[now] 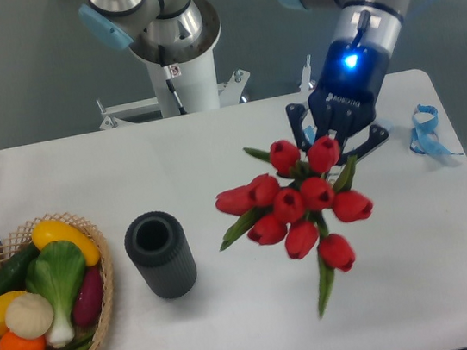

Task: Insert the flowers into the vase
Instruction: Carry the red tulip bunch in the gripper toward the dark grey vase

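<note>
The fingers [333,136] are closed on the stems of the flowers [297,203], the red buds hanging clear above the table [238,331] at right of centre. The vase [159,254] stands upright and empty, well apart to the left, beside the wicker basket [105,311]. The carry step looks to be in hand; next, the bunch needs bringing over the mouth, stems turned downward, then lowering.

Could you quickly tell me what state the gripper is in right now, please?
Gripper: closed on the flowers, holding the bunch in the air to the right of the vase.
</note>
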Tool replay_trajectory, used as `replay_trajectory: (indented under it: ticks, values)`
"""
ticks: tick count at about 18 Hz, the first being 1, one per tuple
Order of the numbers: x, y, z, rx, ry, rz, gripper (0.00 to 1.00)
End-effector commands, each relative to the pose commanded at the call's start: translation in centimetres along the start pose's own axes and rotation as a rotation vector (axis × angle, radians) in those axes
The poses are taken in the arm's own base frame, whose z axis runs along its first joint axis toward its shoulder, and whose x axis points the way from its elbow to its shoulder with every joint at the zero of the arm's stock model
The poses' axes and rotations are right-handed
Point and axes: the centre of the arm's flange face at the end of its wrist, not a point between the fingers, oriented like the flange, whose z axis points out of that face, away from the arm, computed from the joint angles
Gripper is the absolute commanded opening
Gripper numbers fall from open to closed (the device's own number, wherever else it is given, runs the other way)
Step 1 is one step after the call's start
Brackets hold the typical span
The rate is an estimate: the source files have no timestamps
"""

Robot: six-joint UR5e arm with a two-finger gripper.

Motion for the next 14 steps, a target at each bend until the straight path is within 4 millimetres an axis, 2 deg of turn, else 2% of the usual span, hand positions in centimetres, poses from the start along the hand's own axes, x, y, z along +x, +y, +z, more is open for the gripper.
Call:
replay_trajectory:
  ticks: [2, 6, 10, 14]
  values:
    - [0.3, -0.7, 0.8, 0.005, 0.012, 0.017, 0.01]
    - [0.9, -1.6, 1.2, 0.016, 0.023, 0.027, 0.01]
    - [2.4, -3.2, 1.6, 0.096, 0.077, 0.038, 0.01]
    - [4.8, -5.2, 3.3, 0.145, 0.14, 0.064, 0.01]
